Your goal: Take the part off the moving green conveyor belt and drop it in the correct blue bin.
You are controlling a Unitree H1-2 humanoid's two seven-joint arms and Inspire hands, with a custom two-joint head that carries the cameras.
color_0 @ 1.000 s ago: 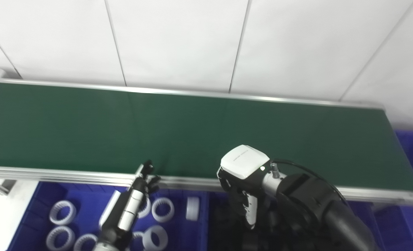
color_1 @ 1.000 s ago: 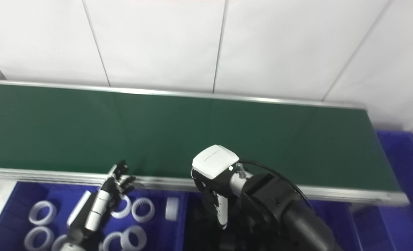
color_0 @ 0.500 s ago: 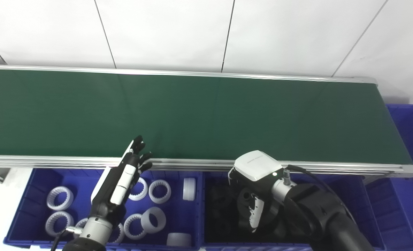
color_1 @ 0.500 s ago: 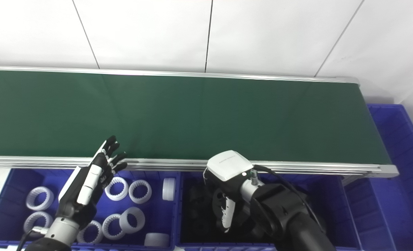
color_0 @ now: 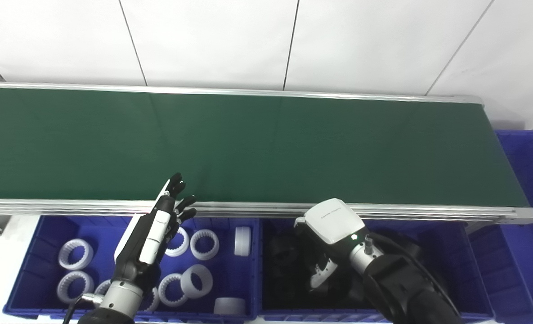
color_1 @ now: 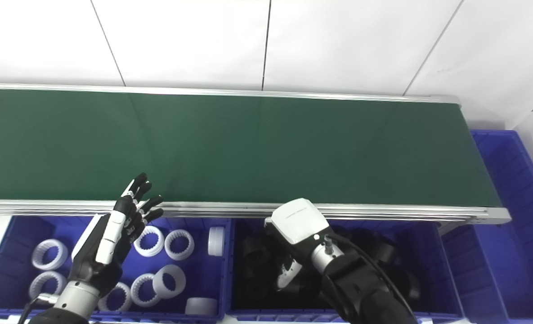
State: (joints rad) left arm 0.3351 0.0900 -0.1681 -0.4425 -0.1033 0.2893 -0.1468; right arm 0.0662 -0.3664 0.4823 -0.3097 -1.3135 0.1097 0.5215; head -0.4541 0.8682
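Observation:
The green conveyor belt (color_0: 266,144) carries no part that I can see. My right hand (color_0: 331,229) hangs palm down inside the right blue bin (color_0: 455,261), fingers pointing into a heap of black parts (color_0: 288,265). Its fingers are mostly hidden under the white back of the hand, and black on black hides any held part. My left hand (color_0: 151,234) is open and empty, fingers spread. It is raised over the left blue bin (color_0: 100,238), which holds several white toothed rings (color_0: 203,244), and its fingertips reach the belt's near rail.
The belt's metal near rail (color_0: 257,209) runs between the belt and the two bins. Another blue bin (color_0: 531,180) stands beyond the belt's right end. A white panelled wall rises behind the belt.
The camera has tilted down, showing both bins in full. My right hand has moved from the belt's near edge down into the bin of black parts. My left hand stays raised and open.

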